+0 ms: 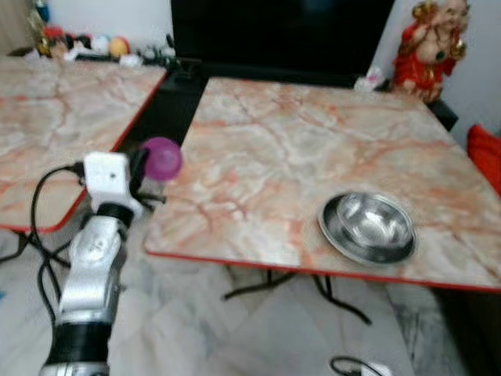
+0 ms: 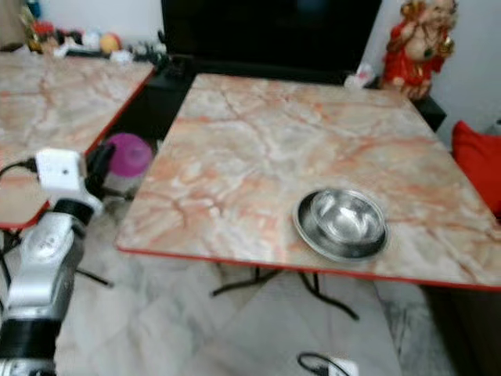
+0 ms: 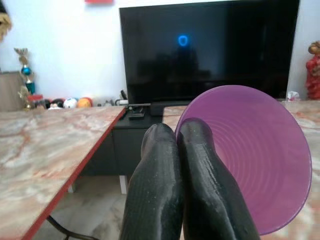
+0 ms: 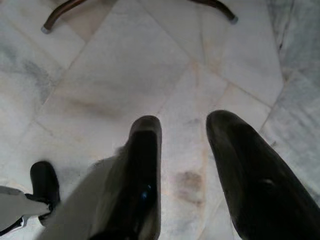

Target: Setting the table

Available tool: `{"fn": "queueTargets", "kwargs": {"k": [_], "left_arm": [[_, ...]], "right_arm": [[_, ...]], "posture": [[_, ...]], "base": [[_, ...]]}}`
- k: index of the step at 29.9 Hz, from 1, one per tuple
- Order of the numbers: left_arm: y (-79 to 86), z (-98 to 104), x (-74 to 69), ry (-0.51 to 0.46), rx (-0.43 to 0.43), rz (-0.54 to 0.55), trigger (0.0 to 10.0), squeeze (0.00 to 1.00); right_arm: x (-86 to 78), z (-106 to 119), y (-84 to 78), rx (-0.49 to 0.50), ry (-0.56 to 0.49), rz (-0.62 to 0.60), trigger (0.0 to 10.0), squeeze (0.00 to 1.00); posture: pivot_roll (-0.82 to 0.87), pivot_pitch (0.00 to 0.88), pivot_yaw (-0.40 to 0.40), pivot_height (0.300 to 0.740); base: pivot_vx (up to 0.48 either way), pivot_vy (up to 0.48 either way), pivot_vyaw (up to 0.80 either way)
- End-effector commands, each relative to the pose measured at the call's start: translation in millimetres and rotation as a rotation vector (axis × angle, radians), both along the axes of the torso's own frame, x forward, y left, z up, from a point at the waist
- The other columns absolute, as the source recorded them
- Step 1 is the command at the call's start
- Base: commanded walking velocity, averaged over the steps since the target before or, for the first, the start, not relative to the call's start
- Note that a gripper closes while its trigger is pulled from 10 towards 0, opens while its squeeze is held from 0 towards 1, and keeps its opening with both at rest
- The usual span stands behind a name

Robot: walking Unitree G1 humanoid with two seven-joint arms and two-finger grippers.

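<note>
Two jaws: left gripper (image 3: 177, 137) pinches purple bowl (image 3: 260, 150) (beside table (image 1: 258, 157)); right gripper (image 4: 182, 125) parted, holding nothing.

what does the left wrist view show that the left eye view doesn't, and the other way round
Left wrist view alone: the blue light glowing on the black television screen, and the ribbed inside of the purple plastic bowl.

Left eye view alone: the round steel bowl on the marble-topped table.

Both: the left claw shut on the purple bowl's rim.
</note>
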State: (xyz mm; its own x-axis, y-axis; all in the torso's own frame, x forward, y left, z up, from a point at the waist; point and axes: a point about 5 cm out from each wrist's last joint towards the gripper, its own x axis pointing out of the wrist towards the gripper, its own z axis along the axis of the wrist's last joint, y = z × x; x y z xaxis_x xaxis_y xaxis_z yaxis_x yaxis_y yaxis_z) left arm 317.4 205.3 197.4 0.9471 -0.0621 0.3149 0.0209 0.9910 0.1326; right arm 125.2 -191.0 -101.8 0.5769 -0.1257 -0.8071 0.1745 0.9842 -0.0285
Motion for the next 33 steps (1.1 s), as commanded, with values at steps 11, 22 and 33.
{"fn": "queueTargets", "kwargs": {"k": [11,22,33], "left_arm": [[-9.1,-3,0.8,0.027,-0.014,-0.066,10.0,0.0],[-13.8,-6,-0.6,0.051,-0.051,-0.119,10.0,0.0],[-15.5,-9,-0.1,0.069,-0.084,-0.146,10.0,0.0]], "right_arm": [[-1.3,1,-9.4,-0.02,0.001,-0.009,10.0,0.0],[2.1,3,-7.8,-0.025,-0.023,0.002,10.0,0.0],[0.2,2,-11.6,-0.023,-0.013,-0.007,10.0,0.0]], "posture": [[0.09,0.0,-0.048,0.74],[0.1,0.0,-0.058,0.74],[0.1,0.0,-0.058,0.74]], "base": [[0.0,-0.301,0.0],[0.0,0.0,0.0],[0.0,0.0,-0.27]]}}
